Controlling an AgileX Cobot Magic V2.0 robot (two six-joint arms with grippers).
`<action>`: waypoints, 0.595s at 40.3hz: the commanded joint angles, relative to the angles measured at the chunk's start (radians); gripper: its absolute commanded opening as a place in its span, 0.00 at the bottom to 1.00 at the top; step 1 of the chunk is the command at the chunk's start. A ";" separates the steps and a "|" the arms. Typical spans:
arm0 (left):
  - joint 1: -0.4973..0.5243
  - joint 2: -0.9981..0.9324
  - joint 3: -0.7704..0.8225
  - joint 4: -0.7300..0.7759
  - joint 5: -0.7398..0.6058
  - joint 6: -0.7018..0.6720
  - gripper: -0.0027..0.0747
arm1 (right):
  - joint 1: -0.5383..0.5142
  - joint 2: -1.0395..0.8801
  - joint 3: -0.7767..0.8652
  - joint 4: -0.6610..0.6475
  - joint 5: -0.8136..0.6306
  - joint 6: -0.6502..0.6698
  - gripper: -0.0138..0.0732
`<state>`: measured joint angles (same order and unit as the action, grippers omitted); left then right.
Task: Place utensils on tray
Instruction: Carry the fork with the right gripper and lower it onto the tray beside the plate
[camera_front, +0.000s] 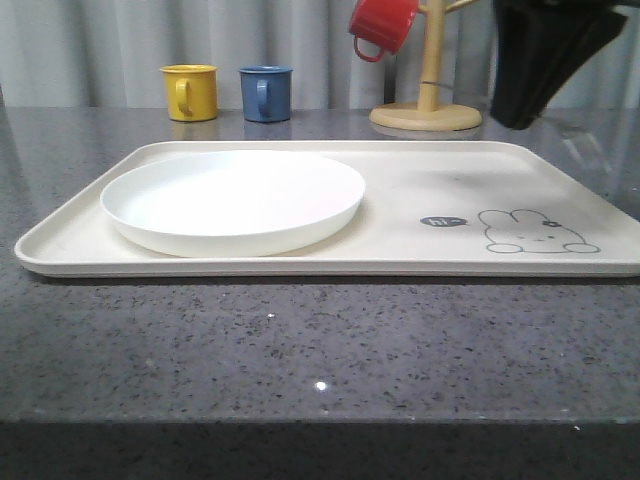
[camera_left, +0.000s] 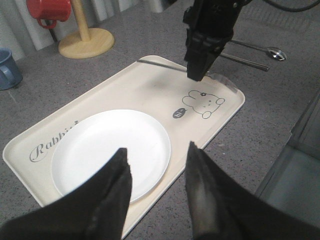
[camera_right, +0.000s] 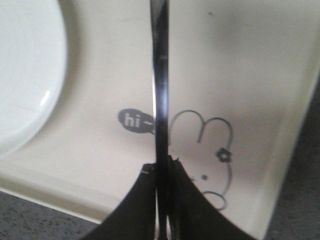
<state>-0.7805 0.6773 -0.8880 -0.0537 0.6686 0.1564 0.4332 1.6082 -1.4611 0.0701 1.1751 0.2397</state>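
Silver utensil (camera_right: 161, 90) clamped in right gripper (camera_right: 162, 172) over tray (camera_front: 420, 165) right half | left gripper (camera_left: 157, 172) spread, empty | spoon (camera_left: 260, 49) and others on counter | none placed yet

The tray (camera_left: 145, 95) bears "Rabbit" script and a grey "hi~" bubble (camera_right: 134, 121).

You see a shiny utensil handle (camera_right: 160, 100) pinched roughly level above the cream bunny-printed tray (camera_front: 420, 180); spoon (camera_left: 260, 49) lies beyond it.
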 joint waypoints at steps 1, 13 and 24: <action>-0.008 -0.001 -0.024 -0.009 -0.087 -0.005 0.37 | 0.058 0.031 -0.078 -0.070 0.007 0.145 0.17; -0.008 -0.001 -0.024 -0.009 -0.087 -0.005 0.37 | 0.079 0.157 -0.127 -0.083 -0.046 0.363 0.17; -0.008 -0.001 -0.024 -0.009 -0.087 -0.005 0.37 | 0.079 0.202 -0.125 -0.090 -0.070 0.423 0.17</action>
<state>-0.7805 0.6773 -0.8880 -0.0537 0.6686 0.1564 0.5121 1.8486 -1.5533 0.0000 1.1257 0.6530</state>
